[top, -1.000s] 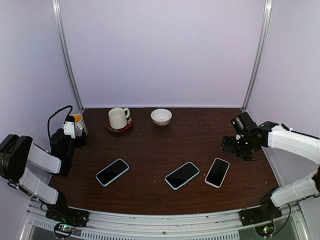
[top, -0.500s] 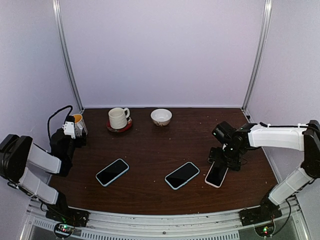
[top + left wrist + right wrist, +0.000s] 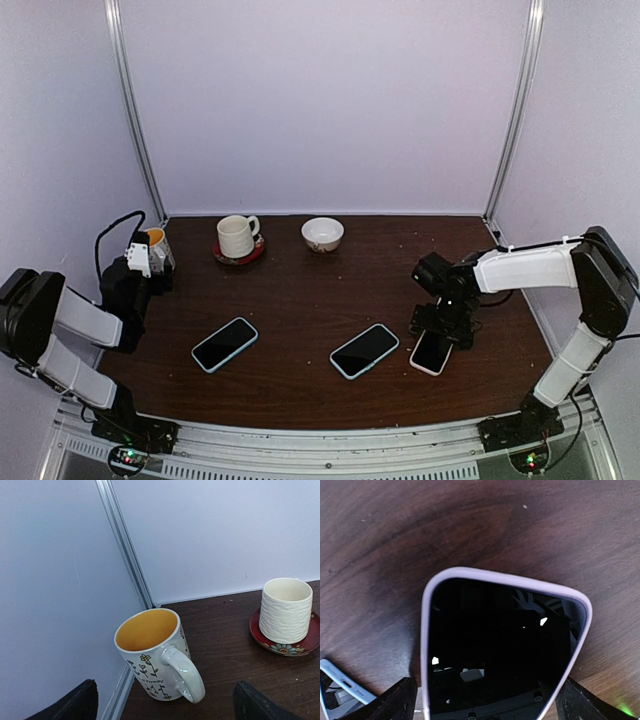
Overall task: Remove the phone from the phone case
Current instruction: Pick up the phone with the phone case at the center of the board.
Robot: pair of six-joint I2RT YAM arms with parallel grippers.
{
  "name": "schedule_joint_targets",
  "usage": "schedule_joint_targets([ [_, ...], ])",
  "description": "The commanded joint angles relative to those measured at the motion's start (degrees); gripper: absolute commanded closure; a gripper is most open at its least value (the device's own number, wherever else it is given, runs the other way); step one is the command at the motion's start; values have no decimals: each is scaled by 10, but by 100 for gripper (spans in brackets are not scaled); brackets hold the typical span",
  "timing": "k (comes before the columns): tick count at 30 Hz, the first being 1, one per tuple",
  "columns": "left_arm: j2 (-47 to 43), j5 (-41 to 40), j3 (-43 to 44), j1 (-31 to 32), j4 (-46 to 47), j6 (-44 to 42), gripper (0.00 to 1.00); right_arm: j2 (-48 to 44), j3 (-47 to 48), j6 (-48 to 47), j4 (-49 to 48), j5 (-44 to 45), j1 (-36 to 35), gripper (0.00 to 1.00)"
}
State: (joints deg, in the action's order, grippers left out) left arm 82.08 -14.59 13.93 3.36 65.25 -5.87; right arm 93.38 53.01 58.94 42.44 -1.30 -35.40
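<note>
Since the wooden table [image 3: 300, 290] is looking slick, the right gripper [image 3: 443, 325], hanging fingers-apart over the phone [image 3: 430, 356] at the overhead view's lower right, is risking shoving it sideways instead of catching the thin lilac phone case [image 3: 426, 630]; the left gripper [image 3: 165, 707] is sitting spread too, far left.

right pincer [image 3: 443, 323] swung in from the right, now low over far end of pink-cased phone [image 3: 431, 355]

Floral mug [image 3: 155, 660]; ribbed cup [image 3: 285, 610]; bowl [image 3: 322, 234]
</note>
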Motion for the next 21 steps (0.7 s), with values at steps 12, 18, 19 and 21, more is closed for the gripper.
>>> schedule_joint_targets([
  [12,3,-5,9,-5,15,6,2,43,11,-25,-22,-7,-4,17],
  [18,3,-5,9,-5,15,6,2,32,32,-73,-11,2,-4,35],
  [19,4,-5,9,-5,15,6,2,30,36,-83,-10,3,-4,38],
  [21,3,-6,9,-5,15,7,2,21,43,-102,-12,2,-4,40],
])
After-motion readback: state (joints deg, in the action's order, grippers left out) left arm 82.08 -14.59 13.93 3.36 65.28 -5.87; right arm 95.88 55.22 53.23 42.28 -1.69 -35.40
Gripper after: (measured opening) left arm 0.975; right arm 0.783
